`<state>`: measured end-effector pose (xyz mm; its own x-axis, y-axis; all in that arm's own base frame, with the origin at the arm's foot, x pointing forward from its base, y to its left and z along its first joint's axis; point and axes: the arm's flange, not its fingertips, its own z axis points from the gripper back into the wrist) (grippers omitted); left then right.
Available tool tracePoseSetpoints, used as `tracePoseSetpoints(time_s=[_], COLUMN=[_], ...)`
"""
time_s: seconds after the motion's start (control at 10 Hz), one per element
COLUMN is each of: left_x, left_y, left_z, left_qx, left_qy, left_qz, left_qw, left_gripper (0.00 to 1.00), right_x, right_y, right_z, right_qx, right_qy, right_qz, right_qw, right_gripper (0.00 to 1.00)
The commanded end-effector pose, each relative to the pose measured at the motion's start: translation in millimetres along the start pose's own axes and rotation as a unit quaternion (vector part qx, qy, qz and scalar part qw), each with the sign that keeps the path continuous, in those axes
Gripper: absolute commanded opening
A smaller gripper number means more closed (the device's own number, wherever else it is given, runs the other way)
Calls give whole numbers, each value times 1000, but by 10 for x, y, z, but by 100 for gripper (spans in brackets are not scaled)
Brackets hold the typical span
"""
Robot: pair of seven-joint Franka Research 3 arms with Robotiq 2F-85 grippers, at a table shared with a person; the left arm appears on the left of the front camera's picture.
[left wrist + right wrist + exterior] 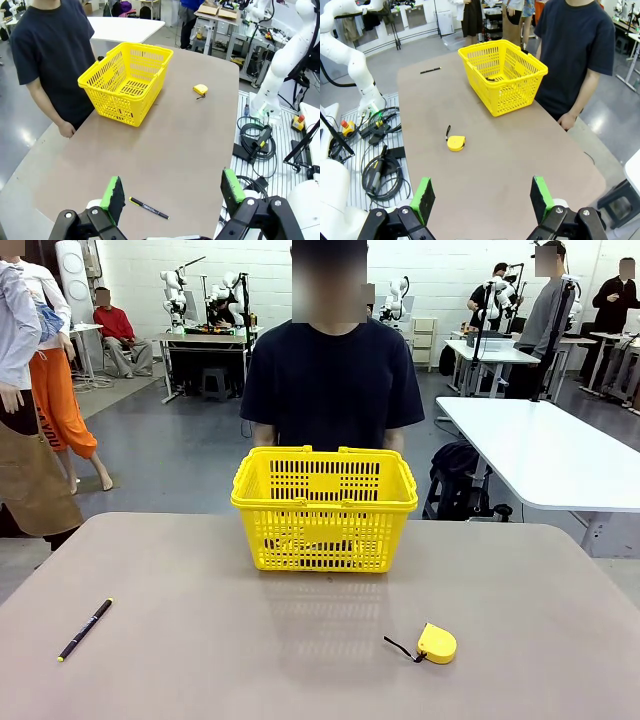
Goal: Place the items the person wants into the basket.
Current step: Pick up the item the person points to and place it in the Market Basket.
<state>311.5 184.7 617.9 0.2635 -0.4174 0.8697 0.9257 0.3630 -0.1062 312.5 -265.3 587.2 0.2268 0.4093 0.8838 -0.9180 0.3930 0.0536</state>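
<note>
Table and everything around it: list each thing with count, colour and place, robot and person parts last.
Table: one, grey-brown, between robot and person.
Basket: one, yellow, far middle of the table; something dark lies inside, too hidden to name.
Pen: one, black with yellow tip, near left of the table.
Tape measure: one, yellow, near right.
Person: one, black T-shirt, behind the basket.
Left gripper: open, high up, short of the pen.
Right gripper: open, above the table.
</note>
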Motion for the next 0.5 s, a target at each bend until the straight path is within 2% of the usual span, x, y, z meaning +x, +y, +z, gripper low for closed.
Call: tracePoseSetpoints(time_s=[0.0,0.4], left_x=[4,4], left_y=[16,16], left_z=[22,22], left_qx=[-2,-2], left_qy=[-11,-11], left_qz=[-13,-13], left_qw=[1000,1000], left_gripper=[100,100], right_x=[3,3], right_y=[-2,-2], right_z=[4,4], right_qx=[2,2], right_qy=[-10,-10], right_qz=[8,8], right_qw=[1000,1000], right_gripper=[100,100])
